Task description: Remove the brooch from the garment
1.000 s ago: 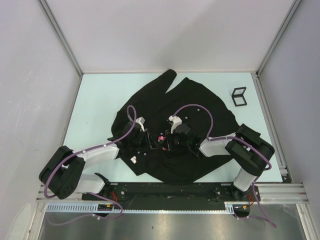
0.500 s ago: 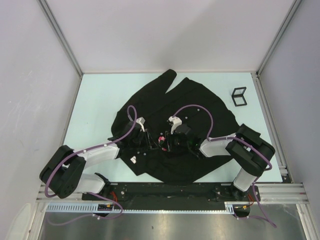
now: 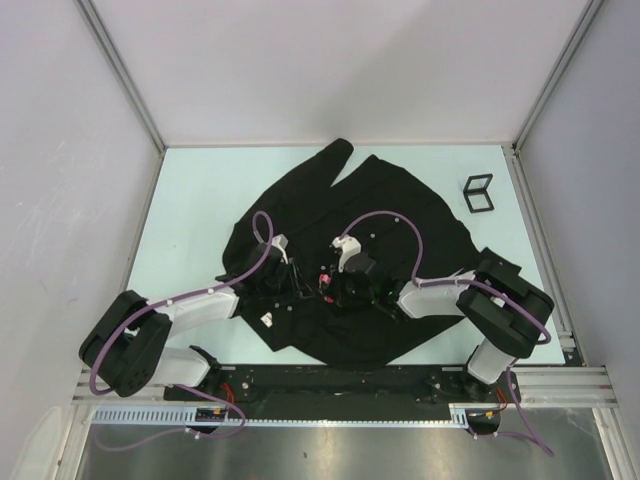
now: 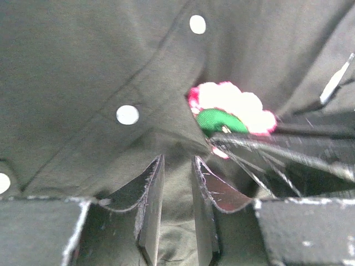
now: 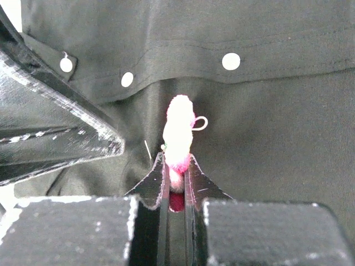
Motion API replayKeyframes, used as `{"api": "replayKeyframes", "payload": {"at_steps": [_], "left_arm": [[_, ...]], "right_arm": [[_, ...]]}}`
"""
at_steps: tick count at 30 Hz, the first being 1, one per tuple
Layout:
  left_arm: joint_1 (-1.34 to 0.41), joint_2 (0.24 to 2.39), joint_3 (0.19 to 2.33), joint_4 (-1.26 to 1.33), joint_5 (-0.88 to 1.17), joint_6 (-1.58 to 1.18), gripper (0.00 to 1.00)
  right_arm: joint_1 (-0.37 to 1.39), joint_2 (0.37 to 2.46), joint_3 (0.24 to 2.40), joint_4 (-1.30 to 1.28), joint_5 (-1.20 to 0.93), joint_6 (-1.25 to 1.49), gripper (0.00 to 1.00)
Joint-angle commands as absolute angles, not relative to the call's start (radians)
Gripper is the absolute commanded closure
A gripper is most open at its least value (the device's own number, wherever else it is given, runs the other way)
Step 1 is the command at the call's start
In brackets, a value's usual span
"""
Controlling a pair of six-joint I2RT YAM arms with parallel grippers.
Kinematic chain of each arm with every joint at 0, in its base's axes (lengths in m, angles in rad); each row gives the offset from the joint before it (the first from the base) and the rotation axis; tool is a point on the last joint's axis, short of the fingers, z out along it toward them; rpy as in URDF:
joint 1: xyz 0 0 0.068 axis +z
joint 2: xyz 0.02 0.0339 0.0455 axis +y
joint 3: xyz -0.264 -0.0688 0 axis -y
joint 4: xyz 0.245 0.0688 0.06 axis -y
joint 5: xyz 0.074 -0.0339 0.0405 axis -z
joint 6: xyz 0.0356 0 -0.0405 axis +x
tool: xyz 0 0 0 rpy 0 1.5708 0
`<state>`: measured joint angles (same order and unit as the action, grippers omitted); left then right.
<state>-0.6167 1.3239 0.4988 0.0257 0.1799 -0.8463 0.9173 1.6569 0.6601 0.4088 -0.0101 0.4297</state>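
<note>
The garment (image 3: 380,195) lies spread flat on the surface (image 3: 200,200), front up, so its row of white buttons (image 4: 127,114) is exposed. That row is the handiest marker here. The brooch (image 5: 178,130) sits on the shirt front just beside the button row, about midway along it, and both arms have their tools there.

The right tool (image 5: 176,169) is closed on the brooch. Its two fingers clamp the lower edge of the flower, which stands edge-on between them with its top tilted toward the button row. Gripping it by the rim probably gives a firm hold on something this small and lets the pin be drawn out along its own line.

The left tool (image 4: 175,177) is on the other side of the brooch, also just beside the button row. Its fingers are drawn nearly together with nothing between them. It appears to be getting ready to pinch the cloth to anchor the shirt, so that a pull on the brooch works against the fabric and does not lift the whole garment.

The flower touches the cloth, so by my reading the pin is not yet free. A small wire loop (image 5: 201,123) shows beside the petals.
</note>
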Motion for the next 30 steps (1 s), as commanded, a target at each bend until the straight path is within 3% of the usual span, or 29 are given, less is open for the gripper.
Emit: {"api": "replayKeyframes", "payload": {"at_steps": [1,7,15,21,28,30], "left_arm": [[-0.609,1.313,0.460,0.028,0.115,-0.876,0.69],[-0.586,1.331,0.431,0.008,0.063,-0.877,0.69],[-0.569,1.303,0.405,-0.023,0.074,-0.848,0.70],[-0.568,1.180,0.431,-0.075,0.127,-0.786,0.66],[-0.568,0.957,0.520,-0.121,0.256,-0.681,0.31],[-0.568,0.905,0.525,-0.071,0.345,-0.666,0.28]], "right_arm": [[1.009,1.620,0.739,0.224,0.254,0.345,1.00],[1.118,1.624,0.808,0.040,0.520,0.261,1.00],[1.115,1.525,0.813,-0.041,0.571,0.250,1.00],[0.979,1.431,0.810,0.050,0.238,0.267,0.99],[0.793,1.457,0.795,0.201,-0.519,0.285,0.97],[0.787,1.468,0.787,0.231,-0.621,0.281,0.97]]}}
